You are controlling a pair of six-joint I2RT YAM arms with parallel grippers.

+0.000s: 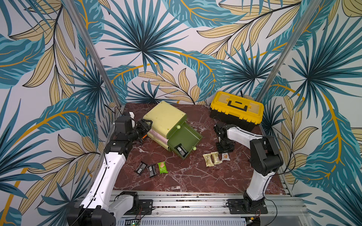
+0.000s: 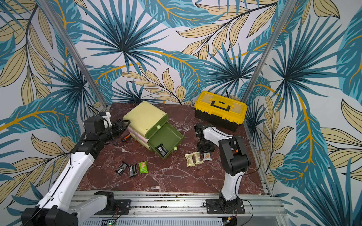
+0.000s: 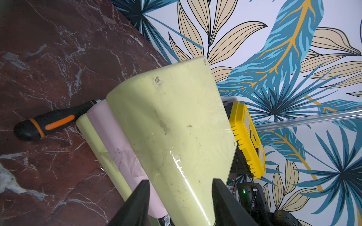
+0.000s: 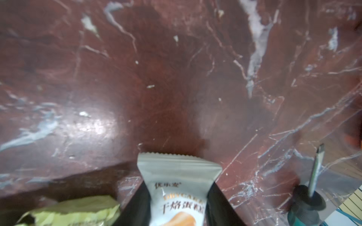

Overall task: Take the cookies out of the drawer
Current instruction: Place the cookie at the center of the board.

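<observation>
My left jaws are part open at cabinet (image 3: 172,121). Right jaws straddle white packet (image 4: 176,185) on counter (image 4: 176,78), grip unclear. Next: black packet (image 1: 181,150) in drawer (image 1: 186,137).

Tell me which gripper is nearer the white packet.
Right. The right gripper is at the white packet, jaws either side; the left gripper is across the table, part open at the drawer cabinet.

One packet (image 1: 181,150) lies in the drawer (image 1: 184,137), three packets (image 1: 152,169) before it on the table (image 1: 195,176), three others (image 1: 216,158) rightward.
</observation>
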